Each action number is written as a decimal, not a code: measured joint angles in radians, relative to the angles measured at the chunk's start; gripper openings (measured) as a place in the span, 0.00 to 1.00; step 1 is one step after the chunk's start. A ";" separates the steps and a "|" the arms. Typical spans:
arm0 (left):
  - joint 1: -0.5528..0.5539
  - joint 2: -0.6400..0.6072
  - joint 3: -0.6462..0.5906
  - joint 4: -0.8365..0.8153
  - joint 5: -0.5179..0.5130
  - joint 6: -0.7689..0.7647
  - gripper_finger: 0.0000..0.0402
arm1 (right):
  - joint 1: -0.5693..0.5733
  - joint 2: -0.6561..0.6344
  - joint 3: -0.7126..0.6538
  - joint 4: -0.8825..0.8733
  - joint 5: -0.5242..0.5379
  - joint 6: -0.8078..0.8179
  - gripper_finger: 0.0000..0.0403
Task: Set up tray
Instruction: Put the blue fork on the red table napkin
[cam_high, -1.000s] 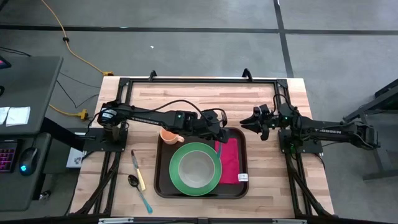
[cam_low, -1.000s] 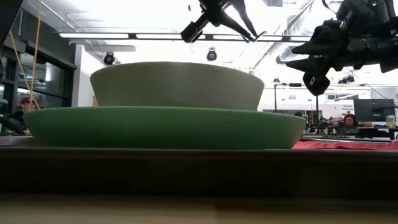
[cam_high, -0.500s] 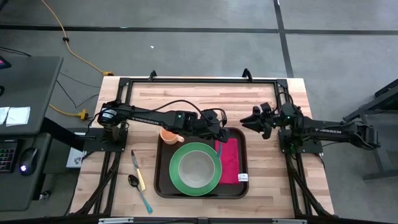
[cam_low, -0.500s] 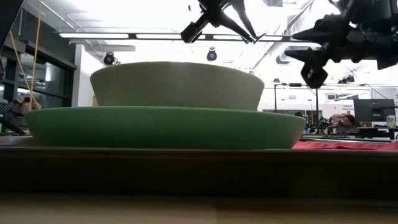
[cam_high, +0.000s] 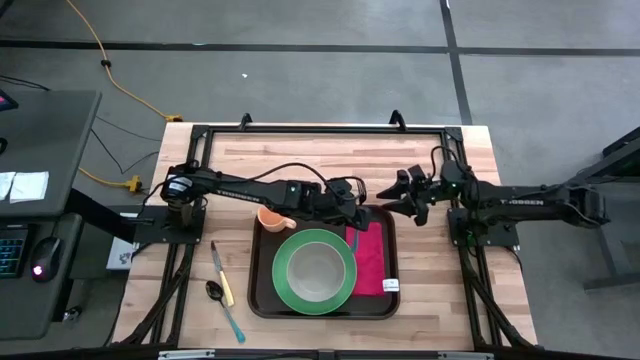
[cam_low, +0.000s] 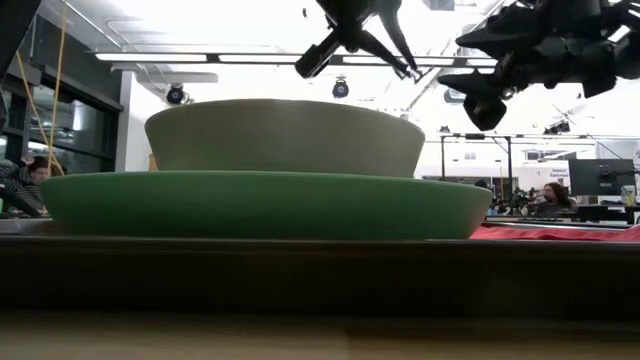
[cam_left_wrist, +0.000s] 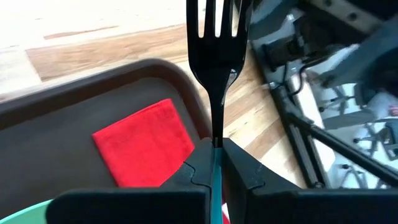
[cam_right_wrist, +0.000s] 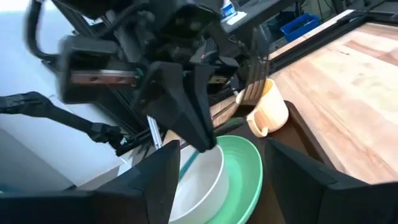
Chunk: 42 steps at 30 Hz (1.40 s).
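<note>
Dark brown plastic tray, rectangular with rounded corners and a raised rim, lies at the middle of the wooden table, toward its near side. On the tray: a round green plate carrying a pale bowl; a red napkin just right of the plate; a tan cup in the far left corner. Left gripper hangs over the tray's far edge, fingers clamped on the handle of a black fork, tines pointing away from the wrist. Right gripper hovers just beyond the tray's far right corner, fingers spread apart, holding nothing. On the table left of the tray: a knife and a spoon, side by side.
</note>
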 joint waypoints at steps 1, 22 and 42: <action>0.000 -0.002 0.001 0.001 0.001 0.000 0.13 | 0.000 0.017 0.012 -0.002 0.000 -0.004 0.53; 0.003 -0.003 0.001 -0.026 -0.003 0.000 0.13 | 0.017 0.251 0.184 -0.104 0.011 -0.043 0.53; 0.007 -0.003 0.001 -0.035 -0.002 0.004 0.13 | 0.050 0.287 0.205 -0.111 0.072 0.013 0.53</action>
